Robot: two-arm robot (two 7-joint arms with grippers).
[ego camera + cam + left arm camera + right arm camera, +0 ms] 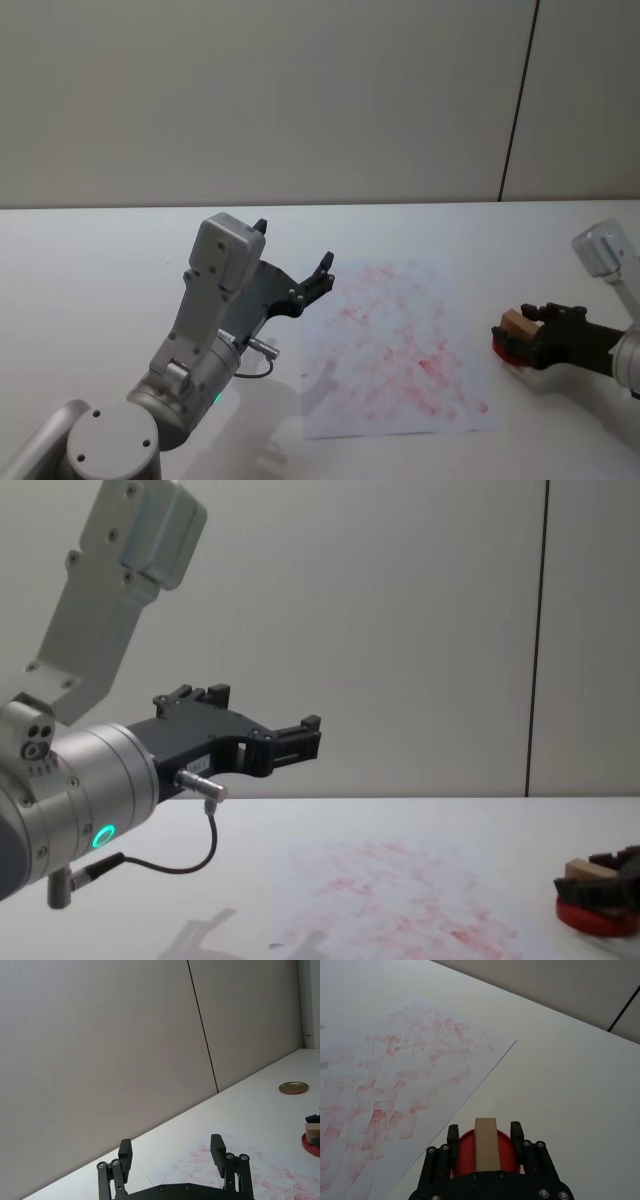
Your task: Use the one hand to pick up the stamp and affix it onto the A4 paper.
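— Where's the stamp (516, 322) just now?

— Lower right of the head view, a small tan wooden block standing over the red ink pad (507, 350). The right gripper (530, 322) has its two black fingers parted around it, one on each side; the right wrist view shows that plainly, the block (486, 1143) upright between the fingers with the red dish (482, 1156) under it. I can't tell whether the block's foot touches the pad.

— And the paper?

— The A4 paper (395, 350) lies flat on the white table (100, 260) in the middle of the head view, covered in faint red marks, just to the left of the pad and apart from it.

— The other arm?

— The left gripper (295, 262) hangs above the table at the sheet's upper left corner, centre-left of the frame, holding nothing. Its jaws stand wide apart; in the left wrist view both fingers (218, 1149) stick up with a broad gap between them. There's also a flat brassy round lid (293, 1088) far off at the right edge of that view
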